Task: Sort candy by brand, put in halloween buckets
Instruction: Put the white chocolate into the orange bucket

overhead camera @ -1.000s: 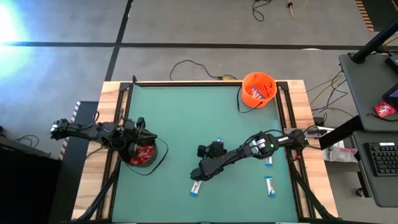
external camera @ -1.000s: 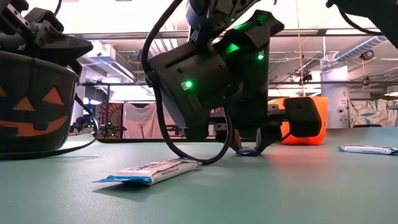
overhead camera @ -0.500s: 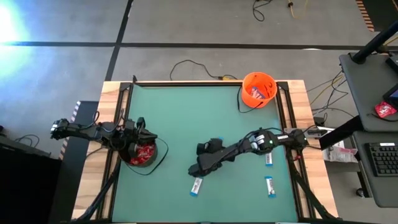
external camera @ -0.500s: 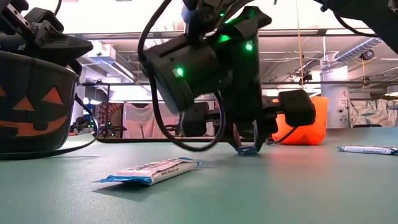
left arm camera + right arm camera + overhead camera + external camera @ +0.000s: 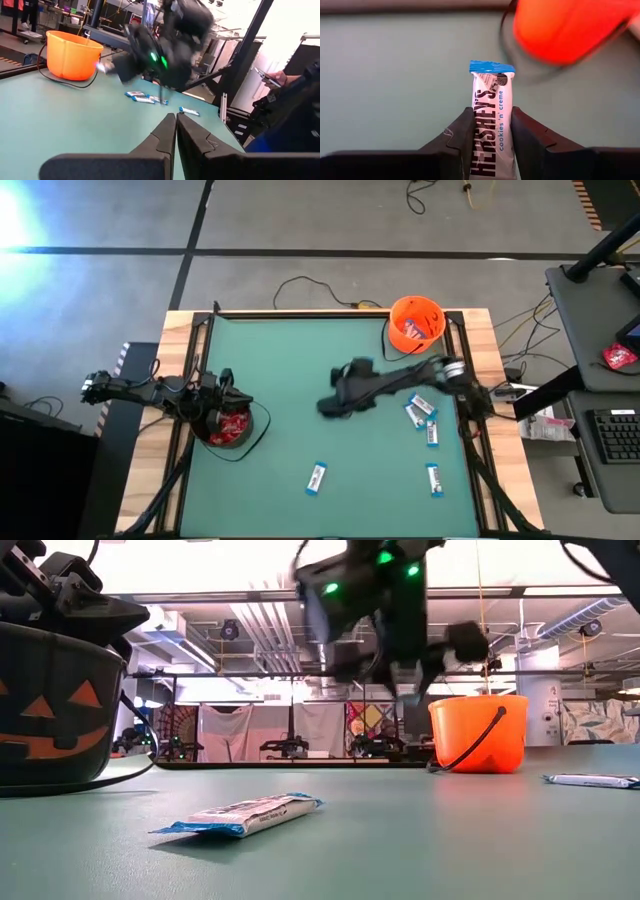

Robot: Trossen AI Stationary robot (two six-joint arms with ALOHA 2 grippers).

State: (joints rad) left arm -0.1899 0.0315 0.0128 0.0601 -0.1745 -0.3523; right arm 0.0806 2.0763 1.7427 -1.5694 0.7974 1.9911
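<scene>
On the green tabletop, high view, items as follows.

Right end effector: raised above the tabletop near its middle, arm reaching in from the right edge. In the right wrist view its two dark fingers are closed against both sides of a white-and-blue bar, lettering legible, blue crimped end pointing away from the wrist. The low view shows this end effector well clear of the surface.

Orange bucket: upright at the far right corner of the tabletop, some candy visible inside. It appears blurred beyond the held bar in the right wrist view and standing on the surface in the low view.

Black bucket: at the left edge, red packets inside; a carved-face pattern shows on its wall in the low view.

Left end effector: over the black bucket's rim. In the left wrist view its fingers are pressed together with nothing between them.

Loose white-and-blue bars on the tabletop: one near the front centre, seen close in the low view; one near the front right; three just beside each other at the right side.

Beyond the tabletop: a grey side desk with a keyboard.
</scene>
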